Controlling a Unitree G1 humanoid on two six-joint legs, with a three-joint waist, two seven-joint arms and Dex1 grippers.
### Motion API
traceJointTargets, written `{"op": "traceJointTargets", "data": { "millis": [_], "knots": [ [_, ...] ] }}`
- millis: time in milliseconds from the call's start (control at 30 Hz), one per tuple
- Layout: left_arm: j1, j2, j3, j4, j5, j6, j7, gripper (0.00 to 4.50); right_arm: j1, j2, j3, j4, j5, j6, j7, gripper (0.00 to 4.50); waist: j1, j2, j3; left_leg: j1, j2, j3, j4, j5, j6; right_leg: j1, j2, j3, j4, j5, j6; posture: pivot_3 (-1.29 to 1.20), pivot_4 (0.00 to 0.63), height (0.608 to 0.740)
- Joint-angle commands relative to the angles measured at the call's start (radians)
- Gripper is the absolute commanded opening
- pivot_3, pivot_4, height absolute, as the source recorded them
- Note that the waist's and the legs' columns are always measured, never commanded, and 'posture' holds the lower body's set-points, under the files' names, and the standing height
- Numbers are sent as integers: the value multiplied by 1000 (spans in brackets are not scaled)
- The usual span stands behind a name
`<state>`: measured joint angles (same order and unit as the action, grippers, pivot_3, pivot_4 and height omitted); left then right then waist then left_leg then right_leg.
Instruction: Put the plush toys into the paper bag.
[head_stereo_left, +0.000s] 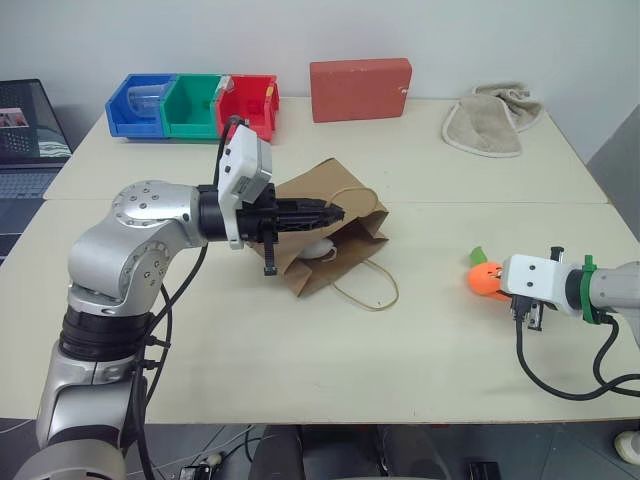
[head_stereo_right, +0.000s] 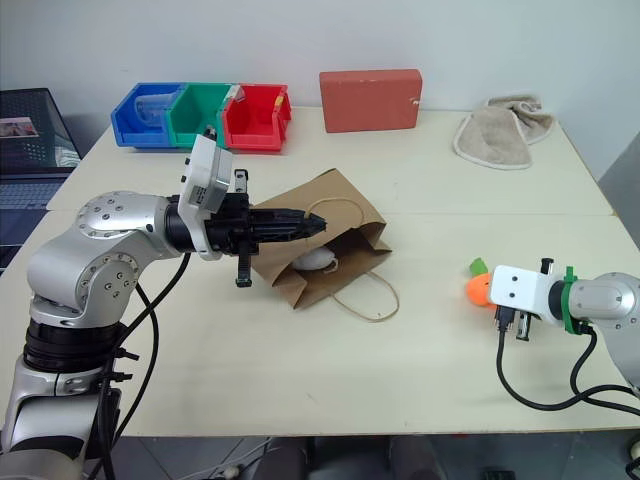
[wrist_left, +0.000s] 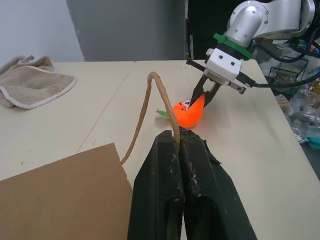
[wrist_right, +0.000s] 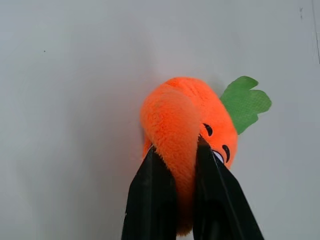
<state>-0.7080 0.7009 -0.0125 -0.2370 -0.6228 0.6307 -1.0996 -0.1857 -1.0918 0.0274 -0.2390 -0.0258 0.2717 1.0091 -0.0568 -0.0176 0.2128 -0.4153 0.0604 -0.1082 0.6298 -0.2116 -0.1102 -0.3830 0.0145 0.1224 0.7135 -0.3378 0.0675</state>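
The left gripper (wrist_left: 177, 145) is pinched tight on one handle (wrist_left: 150, 100) of the paper bag (head_stereo_left: 320, 215), holding it up. The white egg toy (head_stereo_right: 315, 260) sits inside the bag. The right gripper (wrist_right: 184, 150) squeezes the orange carrot toy (wrist_right: 187, 120) on the table (head_stereo_left: 300, 350).

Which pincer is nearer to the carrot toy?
Right. The right pincer is shut on the carrot toy; the left pincer holds the bag handle, farther away across the table.
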Motion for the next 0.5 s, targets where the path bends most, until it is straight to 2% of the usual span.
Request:
{"op": "traceJointTargets", "data": {
  "millis": [33,133,267,433,500],
  "knots": [
    [-19,9,33,-16,-18,4,8,0,-40,36,-31,-137,125,73,48,15,-1,0,0,0,0,0,0,0,0,0,0,0,0,0,0,0,150,740],
    [-28,7,39,-12,-28,13,11,0,-75,73,-33,-224,212,151,65,15,-2,0,0,0,0,0,0,0,0,0,0,0,0,0,0,0,150,740],
    [-50,9,44,6,-36,21,4,0,-229,213,54,-314,292,270,17,15,-2,0,0,0,0,-1,0,0,0,0,0,0,0,0,0,0,150,740],
    [-66,5,44,5,-47,28,5,0,-350,380,198,-211,204,251,-76,15,2,0,0,0,0,-2,0,0,0,1,0,-2,0,0,0,0,150,740],
    [-73,4,50,-2,-67,43,8,0,-396,441,258,-127,120,200,-140,15,3,0,0,0,0,-3,0,0,0,1,0,-3,0,0,0,0,150,740]
  ]
}}
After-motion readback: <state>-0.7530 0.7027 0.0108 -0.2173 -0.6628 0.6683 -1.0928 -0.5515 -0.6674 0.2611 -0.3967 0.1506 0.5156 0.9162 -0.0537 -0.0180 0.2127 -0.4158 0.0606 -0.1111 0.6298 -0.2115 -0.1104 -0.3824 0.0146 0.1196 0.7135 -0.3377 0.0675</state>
